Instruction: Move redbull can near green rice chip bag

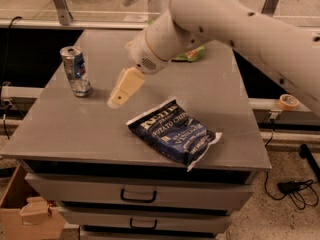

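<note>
My gripper (119, 98), right of the redbull can (75, 71), open or closed I cannot tell, should approach level, grasping mid-can.

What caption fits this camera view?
Gripper hovers between the can and the blue bag, green bag behind the arm.

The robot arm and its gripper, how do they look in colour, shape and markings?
The arm is a thick, rounded white tube with a few small dark dots and a patch of tiny holes near the wrist. The gripper is a cream, flat, blocky piece, above the grey table between the silver and blue drink can and the dark blue chip bag.
</note>
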Robot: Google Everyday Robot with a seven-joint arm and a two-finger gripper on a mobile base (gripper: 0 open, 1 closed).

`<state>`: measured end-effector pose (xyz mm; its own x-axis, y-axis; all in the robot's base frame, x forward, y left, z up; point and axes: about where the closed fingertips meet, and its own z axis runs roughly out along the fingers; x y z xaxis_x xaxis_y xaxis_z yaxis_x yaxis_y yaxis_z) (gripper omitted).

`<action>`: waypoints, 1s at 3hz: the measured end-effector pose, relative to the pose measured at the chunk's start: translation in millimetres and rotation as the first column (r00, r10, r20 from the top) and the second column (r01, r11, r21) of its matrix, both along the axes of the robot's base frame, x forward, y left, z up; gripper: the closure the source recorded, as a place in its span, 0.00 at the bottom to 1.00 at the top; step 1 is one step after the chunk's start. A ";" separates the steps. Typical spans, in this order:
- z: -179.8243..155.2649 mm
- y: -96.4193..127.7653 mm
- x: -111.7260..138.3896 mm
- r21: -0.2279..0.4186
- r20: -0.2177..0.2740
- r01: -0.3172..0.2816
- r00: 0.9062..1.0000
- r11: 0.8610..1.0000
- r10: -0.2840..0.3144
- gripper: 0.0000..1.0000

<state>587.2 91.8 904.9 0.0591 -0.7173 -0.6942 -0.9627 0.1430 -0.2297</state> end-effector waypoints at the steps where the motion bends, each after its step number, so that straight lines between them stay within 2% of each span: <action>1: -17.9 45.9 27.0 0.100 -0.017 -0.019 1.000 0.995 0.021 0.00; 2: -30.4 83.3 48.6 0.175 -0.065 -0.020 0.997 0.984 0.032 0.00; 3: -36.8 110.7 52.2 0.212 -0.148 -0.014 0.988 0.977 0.046 0.00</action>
<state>639.4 202.5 868.1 -0.0390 -0.5539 -0.8316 -0.9885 0.1433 -0.0490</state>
